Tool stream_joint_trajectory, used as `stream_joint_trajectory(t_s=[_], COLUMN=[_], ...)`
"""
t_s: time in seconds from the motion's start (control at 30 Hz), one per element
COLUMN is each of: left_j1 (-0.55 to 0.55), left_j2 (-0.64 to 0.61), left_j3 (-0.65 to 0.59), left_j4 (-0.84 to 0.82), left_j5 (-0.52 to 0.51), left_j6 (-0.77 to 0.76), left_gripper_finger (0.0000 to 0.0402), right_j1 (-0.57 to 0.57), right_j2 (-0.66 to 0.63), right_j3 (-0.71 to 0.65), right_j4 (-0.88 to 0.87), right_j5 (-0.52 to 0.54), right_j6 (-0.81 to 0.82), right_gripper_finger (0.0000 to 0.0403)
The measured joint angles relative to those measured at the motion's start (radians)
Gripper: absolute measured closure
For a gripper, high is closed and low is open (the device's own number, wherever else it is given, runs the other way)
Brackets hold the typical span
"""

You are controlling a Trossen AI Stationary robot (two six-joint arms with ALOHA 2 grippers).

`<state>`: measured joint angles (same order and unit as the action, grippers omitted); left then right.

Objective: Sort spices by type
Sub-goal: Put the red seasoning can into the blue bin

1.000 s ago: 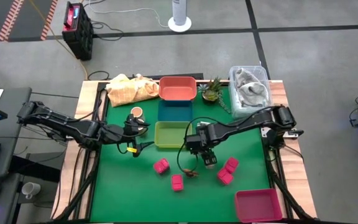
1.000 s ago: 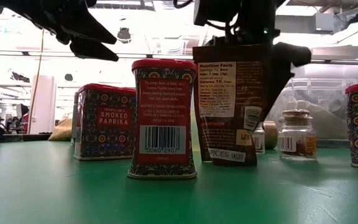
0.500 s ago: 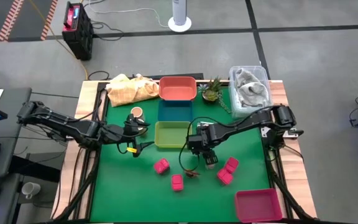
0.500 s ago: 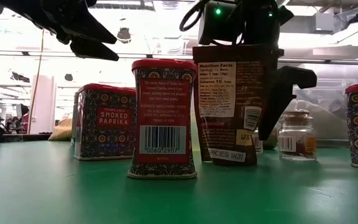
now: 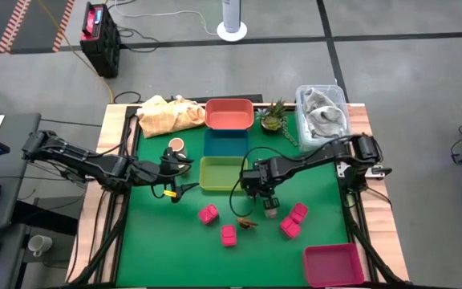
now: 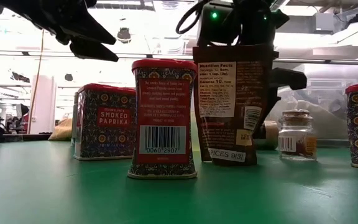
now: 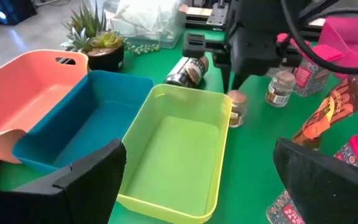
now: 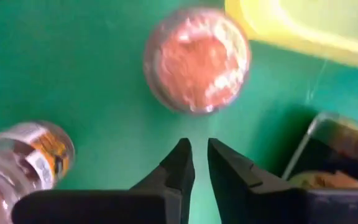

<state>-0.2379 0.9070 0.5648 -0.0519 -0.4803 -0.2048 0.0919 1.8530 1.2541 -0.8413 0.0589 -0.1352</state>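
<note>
Spice jar [image 8: 197, 60] stands free beyond the right end effector [image 8: 195, 163], slightly open and empty.

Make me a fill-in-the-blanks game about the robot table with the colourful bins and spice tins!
1. The right gripper has its two dark fingers ____.
2. The yellow-green plastic bin has ____ inside it.
3. In the row of three bins, the blue plastic bin sits between the yellow-green one and the ____ one.
4. The red-lidded patterned tin at the left of the low view reads "Smoked ____".

Missing words: slightly open; nothing; coral; Paprika
</note>
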Motion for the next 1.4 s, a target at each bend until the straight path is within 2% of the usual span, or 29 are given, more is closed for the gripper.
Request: stream_joint_trajectory(t_s=[0.17,0.3,0.43,0.57,0.93,1.13,1.4], left_j1=[0.000,0.000,0.000,-0.003,-0.003,-0.003,-0.003], left_j2=[0.000,0.000,0.000,0.000,0.000,0.000,0.000], left_j3=[0.000,0.000,0.000,0.000,0.000,0.000,0.000], left_j4=[-0.018,-0.020,-0.018,-0.046,-0.042,-0.049,-0.046], left_j5=[0.000,0.000,0.000,0.000,0.000,0.009,0.023], left_j6=[-0.001,-0.001,0.001,-0.014,0.012,0.025,0.028], left_gripper_finger=[0.0013,0.0013,0.0013,0.0013,0.0013,0.0013,0.0013], right_j1=[-0.009,-0.007,-0.007,-0.007,0.095,0.170,0.311], right_j2=[0.000,0.000,-0.021,-0.028,-0.034,-0.105,-0.183], right_j3=[0.014,0.069,0.101,0.146,0.182,0.182,0.182], right_j4=[-0.091,-0.190,-0.205,-0.296,-0.482,-0.510,-0.651], right_j5=[-0.038,-0.038,-0.038,-0.060,-0.073,-0.072,-0.059], right_j6=[0.042,0.104,0.115,0.176,0.415,0.450,0.482], right_gripper_finger=[0.0294,0.0238,0.0174,0.0138,0.0131,0.0131,0.0127])
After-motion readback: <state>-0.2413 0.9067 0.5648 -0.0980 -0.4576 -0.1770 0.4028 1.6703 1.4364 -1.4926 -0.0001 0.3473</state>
